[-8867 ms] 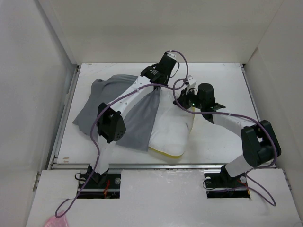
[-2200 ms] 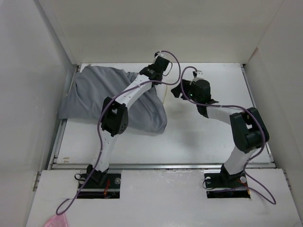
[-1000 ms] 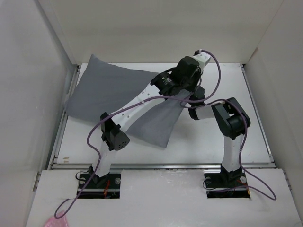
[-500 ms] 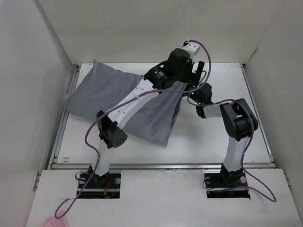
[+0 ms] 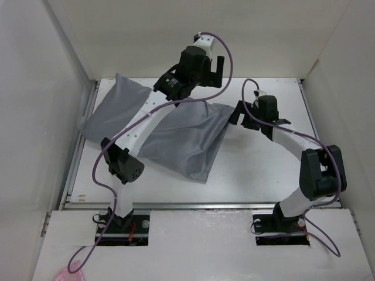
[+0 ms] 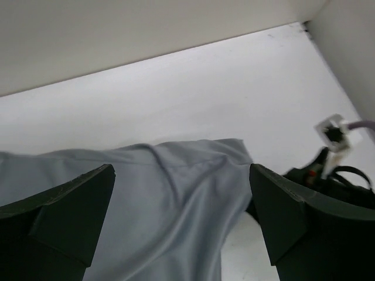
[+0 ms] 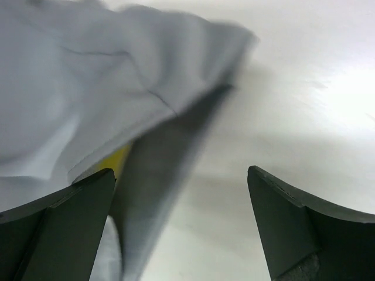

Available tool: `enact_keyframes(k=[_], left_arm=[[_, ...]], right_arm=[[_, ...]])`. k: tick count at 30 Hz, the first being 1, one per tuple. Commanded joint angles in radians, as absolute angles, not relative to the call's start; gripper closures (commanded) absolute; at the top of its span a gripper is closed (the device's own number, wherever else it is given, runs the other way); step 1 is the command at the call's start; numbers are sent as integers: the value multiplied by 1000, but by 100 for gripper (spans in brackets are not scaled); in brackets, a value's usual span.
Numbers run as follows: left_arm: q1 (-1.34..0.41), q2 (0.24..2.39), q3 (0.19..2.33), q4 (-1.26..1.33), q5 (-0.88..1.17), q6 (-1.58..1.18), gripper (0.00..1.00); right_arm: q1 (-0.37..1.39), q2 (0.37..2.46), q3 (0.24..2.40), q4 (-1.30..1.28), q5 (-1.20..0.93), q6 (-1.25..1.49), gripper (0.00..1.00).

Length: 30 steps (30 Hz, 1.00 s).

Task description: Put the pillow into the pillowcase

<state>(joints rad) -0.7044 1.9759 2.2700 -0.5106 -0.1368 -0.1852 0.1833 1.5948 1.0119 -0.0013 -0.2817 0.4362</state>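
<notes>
White smooth tabletop (image 5: 263, 170), plump grey fabric pillowcase (image 5: 181, 140), yellow pillow (image 7: 117, 161) edge inside

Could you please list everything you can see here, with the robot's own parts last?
pillowcase: one, grey, filled out, lying across the table's left and middle.
pillow: one, only a yellow sliver showing, inside the pillowcase's open right end.
table: one, white, under everything.
walls: three, white, around the table.
pink object: one, pink, near left corner of the overhead view; too small to identify.
left claw: one, black, open, raised above the pillowcase's far edge.
right claw: one, black, open, beside the pillowcase's open end.
</notes>
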Motion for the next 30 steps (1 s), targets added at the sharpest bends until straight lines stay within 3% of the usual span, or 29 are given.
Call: enact_keyframes(k=[1,7,10,13,21,30], left_arm=[[-660,1844,2195,-480,-218,-216,0],[-548,1701,1926,-489,-265,-270,0],[-508,1597,1746,-450,-287,-296,0],[-473,1482,1585,-407,-330,-382,0],[-430,1209,1270,-330,-270,-540,0],[-476,1060,1126,-429,-270,-621,0]], right_arm=[[186,1520,1002,-270,-26,373,0],[186,1416,913,-292,-75,373,3],[186,1338,824,-179,-332,316,6],[279,1295,788,-91,-448,328,10],[598,1463,883,-64,-355,356,14],[661,1660,923,44,-154,501,21]])
